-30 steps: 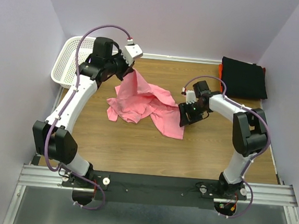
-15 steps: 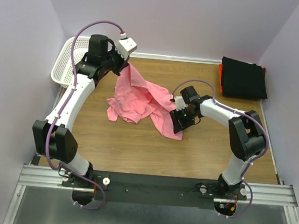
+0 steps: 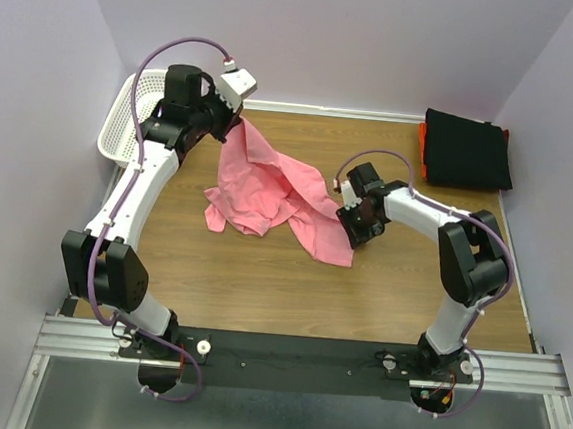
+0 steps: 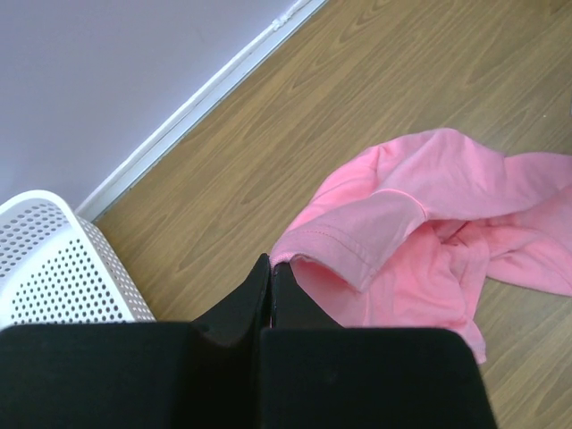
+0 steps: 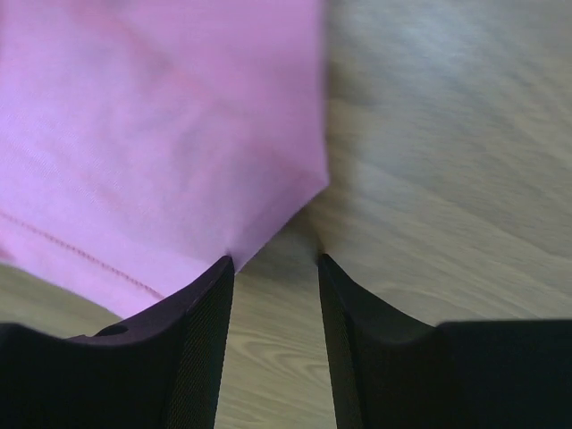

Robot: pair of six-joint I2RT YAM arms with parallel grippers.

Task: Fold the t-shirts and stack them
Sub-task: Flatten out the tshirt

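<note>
Pink t-shirt (image 3: 269,188) lies crumpled mid-surface (image 3: 260,292), not yet spread. One hem end is hoisted twd the far-left corner; the rest trails down to a flat flap right of centre. Black t-shirt (image 3: 468,150) sits folded in the far-right corner on the orange-red t-shirt (image 3: 421,136) (only a sliver of that shows at its left side), so 2 of 3 look done.

Left gripper (image 4: 268,264): jaws pressed together, pinching the pink hem at the very tips, up beside the white basket (image 3: 124,120). Vs a sec ago it has drawn a bit further back & left, so the cloth hangs tauter off it.

Right gripper (image 5: 275,259): a sec ago it was already at the flap's corner; it has barely moved since. Jaws spread w/ bare wood btwn them. The cloth corner just touches the tip of one; nothing pinched yet.

Meaning, prob.: the 2nd grab pt is nearly had. Once right closes on that corner, both arms can pull the shirt open flat for folding. Risk: the corner sits at the side of the gap, not in it, so closing now may miss. It needs a nudge twd the cloth first.
</note>
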